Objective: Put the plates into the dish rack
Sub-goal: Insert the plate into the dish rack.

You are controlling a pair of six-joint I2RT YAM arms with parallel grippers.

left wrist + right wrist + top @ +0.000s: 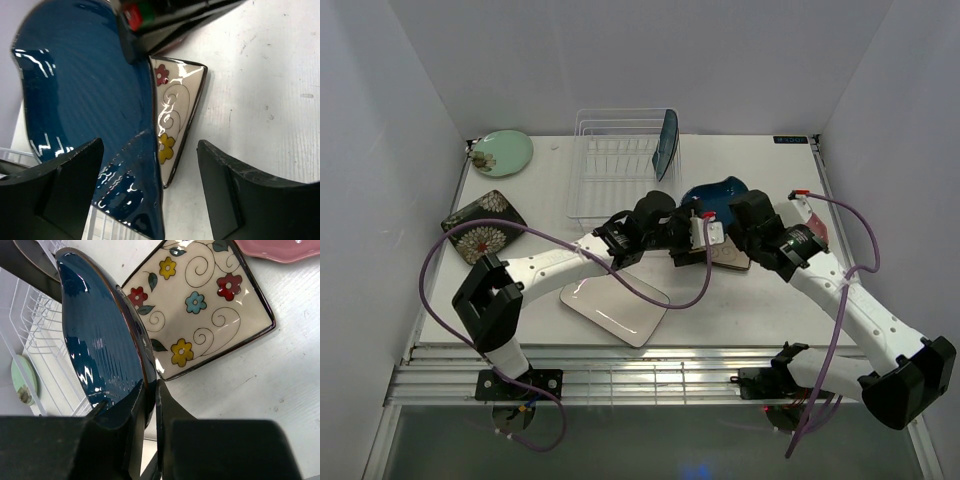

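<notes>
The dark blue plate (100,340) is held tilted in the air just right of the dish rack (610,160). The right claw (149,400) pinches its rim tight. The left claw (150,172) is wide open and holds nothing, with the plate's rim sitting between its fingers.

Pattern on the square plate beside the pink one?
Square plate: cream, coloured flowers, swirls; right wrist view.

A lab test booth: bare white walls (380,150) enclose a white table (760,310).
</notes>
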